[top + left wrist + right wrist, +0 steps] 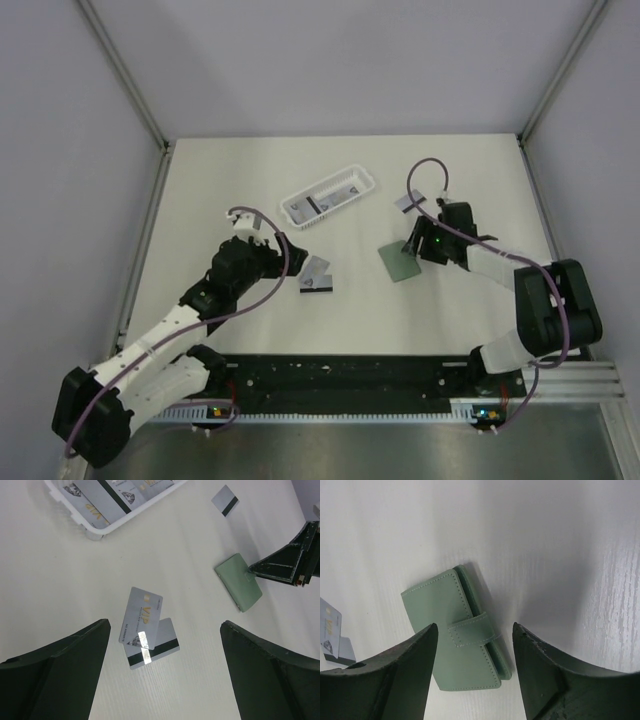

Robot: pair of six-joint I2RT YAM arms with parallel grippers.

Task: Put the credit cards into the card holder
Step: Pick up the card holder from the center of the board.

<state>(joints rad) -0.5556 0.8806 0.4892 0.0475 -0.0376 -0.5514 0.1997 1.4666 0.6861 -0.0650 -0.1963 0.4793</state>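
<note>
White worktop (230, 170), matte with a fine ribbed grain, enclosed by plain pale grey walls (350, 60). The left arm (160, 335) reaches in from the near left corner. The left gripper (165, 625) is released, its dark jaws spread wide and holding nothing. The right arm (545, 300) reaches in from the near right. The right gripper (475, 627) stands open over the card holder, one jaw on either side of the strap (470, 629). Whether the jaws touch the holder cannot be told. The white slotted plastic basket (70, 507), shallow and rectangular, lies at an angle toward the far centre. It contains several credit cards (117, 492) laid flat, one crossed by a black stripe. The card holder (437, 605) lies flat on the worktop right of centre, outside the basket. It is a sage-green, leather-like rectangle with stitched edges, closed by the strap across its middle. Two loose cards overlap near the centre, in front of the left gripper. The upper card (141, 615) is glossy light grey with gold lettering face up. The lower card (162, 647) shows a black stripe. A single card (225, 501), also striped, lies alone beyond the holder, apart from the basket.
</note>
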